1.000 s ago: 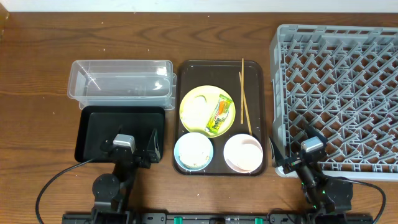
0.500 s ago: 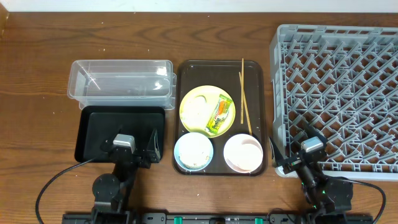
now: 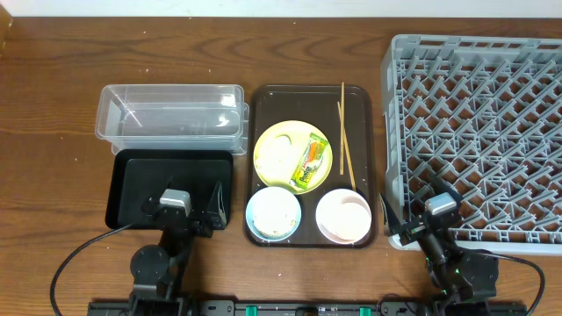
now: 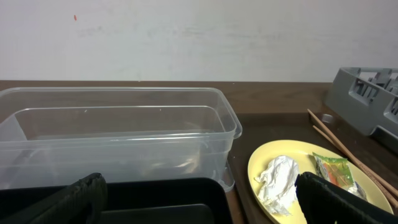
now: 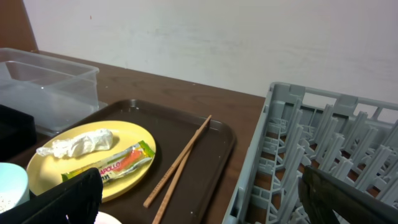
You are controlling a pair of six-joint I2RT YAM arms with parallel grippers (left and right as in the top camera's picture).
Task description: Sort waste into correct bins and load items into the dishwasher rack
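A yellow plate [image 3: 291, 151] on the brown serving tray [image 3: 263, 105] holds a green, yellow and orange snack wrapper [image 3: 311, 164] and a crumpled white paper scrap [image 4: 278, 180]. Two chopsticks [image 3: 342, 132] lie at the tray's right. A light blue bowl [image 3: 273, 213] with whitish scraps and a white-pink bowl [image 3: 343, 216] stand at the tray's front. The clear tub [image 3: 171, 113] and black tray [image 3: 171, 184] are left; the grey rack [image 3: 479, 132] is right. My left gripper [image 3: 190, 208] is open over the black tray's front. My right gripper [image 3: 421, 219] is open by the rack's front left corner. Both are empty.
The wrapper [image 5: 112, 163], paper scrap [image 5: 78, 142] and chopsticks [image 5: 180, 160] also show in the right wrist view. Bare wooden table [image 3: 53, 114] lies left of the tub and behind everything. A white wall stands at the back. The small white cup is not visible.
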